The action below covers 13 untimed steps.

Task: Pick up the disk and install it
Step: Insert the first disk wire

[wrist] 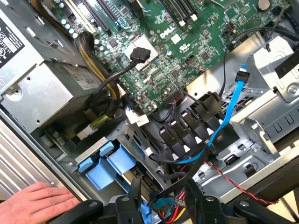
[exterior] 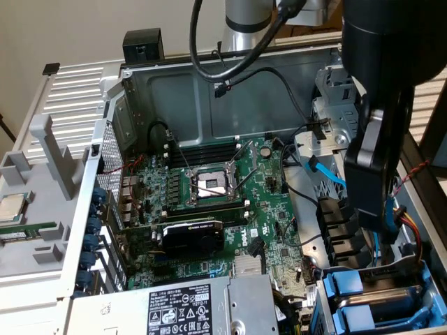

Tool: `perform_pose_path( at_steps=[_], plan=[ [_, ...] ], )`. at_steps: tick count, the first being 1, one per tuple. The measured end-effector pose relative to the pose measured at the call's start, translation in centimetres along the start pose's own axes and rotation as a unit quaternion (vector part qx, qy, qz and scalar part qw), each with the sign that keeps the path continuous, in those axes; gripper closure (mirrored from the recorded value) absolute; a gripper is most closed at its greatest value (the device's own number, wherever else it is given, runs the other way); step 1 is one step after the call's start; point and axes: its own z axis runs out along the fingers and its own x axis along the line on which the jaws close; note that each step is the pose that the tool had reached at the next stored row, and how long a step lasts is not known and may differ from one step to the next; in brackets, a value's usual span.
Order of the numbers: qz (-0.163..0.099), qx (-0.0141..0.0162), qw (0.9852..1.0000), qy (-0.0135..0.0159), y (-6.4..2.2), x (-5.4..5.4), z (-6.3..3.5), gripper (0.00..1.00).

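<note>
Two bright blue plastic carrier fronts (wrist: 111, 164) sit side by side in the drive cage at the case's near corner. In the exterior view they are at the lower right (exterior: 348, 287), with a flat grey surface framed in blue (exterior: 401, 308) beside them that looks like the disk; I cannot tell how it is seated. My gripper (wrist: 163, 189) hangs just above this cage, open, with only cables and the cage beneath its black fingers (wrist: 136, 193). The arm's black wrist (exterior: 377, 160) stands over the case's right side.
A person's hand (wrist: 32, 204) rests on the case's edge beside the cage. A blue SATA cable (wrist: 226, 119), black connectors (wrist: 187, 130) and red-yellow wires (wrist: 170, 212) run under the gripper. The grey power supply (exterior: 181, 310) and motherboard (exterior: 209, 202) fill the case.
</note>
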Motion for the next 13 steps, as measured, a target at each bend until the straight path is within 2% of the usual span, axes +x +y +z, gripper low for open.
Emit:
perform_pose_path(
  at_steps=[5, 9, 13],
  plan=[
    [0.0, -0.0021, 1.0, -0.0026, -0.24, 0.34, 0.03, 0.5],
    [-0.006, -0.0042, 1.0, -0.0061, -0.4, 0.56, 0.03, 0.5],
    [-0.016, -0.0048, 0.9998, -0.0086, -0.41, 0.58, -0.01, 0.5]
  ],
)
